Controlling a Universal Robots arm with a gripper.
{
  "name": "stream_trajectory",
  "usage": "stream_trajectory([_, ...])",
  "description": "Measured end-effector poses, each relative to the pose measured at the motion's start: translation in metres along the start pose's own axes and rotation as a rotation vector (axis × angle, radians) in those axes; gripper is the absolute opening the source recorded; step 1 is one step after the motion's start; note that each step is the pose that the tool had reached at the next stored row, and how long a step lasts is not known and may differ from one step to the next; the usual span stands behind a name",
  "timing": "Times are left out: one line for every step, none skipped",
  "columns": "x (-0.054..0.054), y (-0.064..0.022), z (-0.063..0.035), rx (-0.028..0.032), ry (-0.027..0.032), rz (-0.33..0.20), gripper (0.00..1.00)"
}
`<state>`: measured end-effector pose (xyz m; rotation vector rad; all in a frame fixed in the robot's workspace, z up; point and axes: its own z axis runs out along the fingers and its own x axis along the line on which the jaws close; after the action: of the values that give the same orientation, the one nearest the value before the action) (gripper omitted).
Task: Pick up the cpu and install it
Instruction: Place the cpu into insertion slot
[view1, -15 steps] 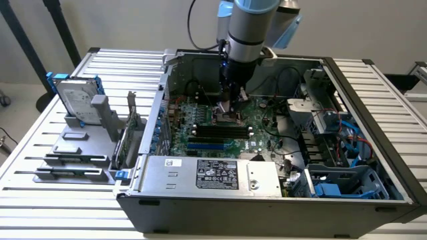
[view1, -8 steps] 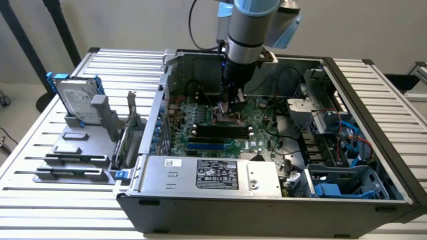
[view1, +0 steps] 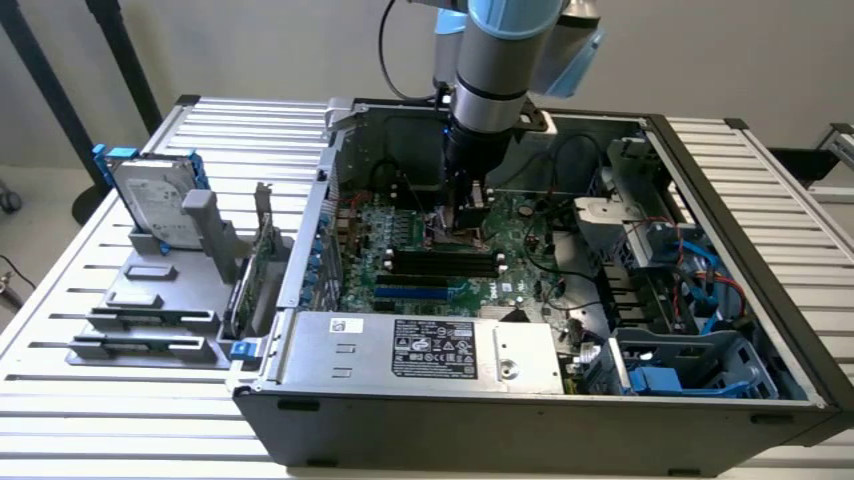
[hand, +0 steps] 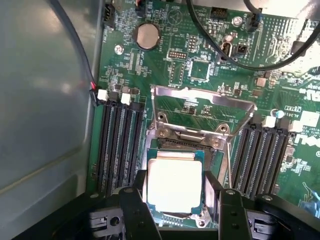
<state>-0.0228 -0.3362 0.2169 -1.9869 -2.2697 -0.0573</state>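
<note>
Exterior view. Slatted bench (view1: 80, 420) carries an open computer case (view1: 534, 420) lying on its side. The arm reaches straight down into it, with the end effector (view1: 461, 222) low over the green motherboard (view1: 441, 265), near the middle of the board. On the exterior view's left, outside the case, a hard drive (view1: 150, 200) in a blue frame stands upright in a grey holder, well apart from the arm. The power supply (view1: 427, 350) sits along the near wall of the case.

Wrist view. The cpu (hand: 174, 190) is held above the socket, silvery top up, not yet seated in it. The metal load frame (hand: 202, 105) is tipped up and open just beyond it. The end effector (hand: 175, 176) holds the chip with its fingers (hand: 136, 200) apart, one at each opposite edge. Dark memory slots (hand: 120, 140) run on both sides of the socket. A coin cell (hand: 147, 36) sits farther up the board.
</note>
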Motion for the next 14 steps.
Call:
stream_trajectory([-0.0003,0.0000,0.0005,0.0010,0.0005,0.000,0.54])
stream_trajectory([-0.0004,0.0000,0.0006,0.0013,-0.0001,0.001,0.54])
stream_trajectory([-0.0005,-0.0002,0.0008,0.0015,-0.0004,0.001,0.54])
stream_trajectory([-0.0006,-0.0004,0.0011,0.0012,-0.0003,0.003,0.54])
stream_trajectory([-0.0006,-0.0005,0.0013,0.0001,0.0002,0.013,0.54])
stream_trajectory([-0.0006,-0.0005,0.0016,-0.0013,0.0008,0.025,0.54])
stream_trajectory([-0.0006,-0.0005,0.0018,-0.0031,0.0017,0.039,0.54])
stream_trajectory([-0.0006,-0.0004,0.0022,-0.0050,0.0027,0.055,0.54])
stream_trajectory([-0.0006,-0.0005,0.0024,-0.0069,0.0035,0.070,0.54])
stream_trajectory([-0.0007,-0.0004,0.0027,-0.0086,0.0043,0.084,0.54])
stream_trajectory([-0.0007,-0.0005,0.0028,-0.0099,0.0048,0.096,0.54])
stream_trajectory([-0.0007,-0.0007,0.0030,-0.0111,0.0051,0.104,0.54])
stream_trajectory([-0.0006,-0.0013,0.0031,-0.0120,0.0055,0.109,0.54])
stream_trajectory([-0.0006,-0.0023,0.0033,-0.0130,0.0055,0.112,0.54])
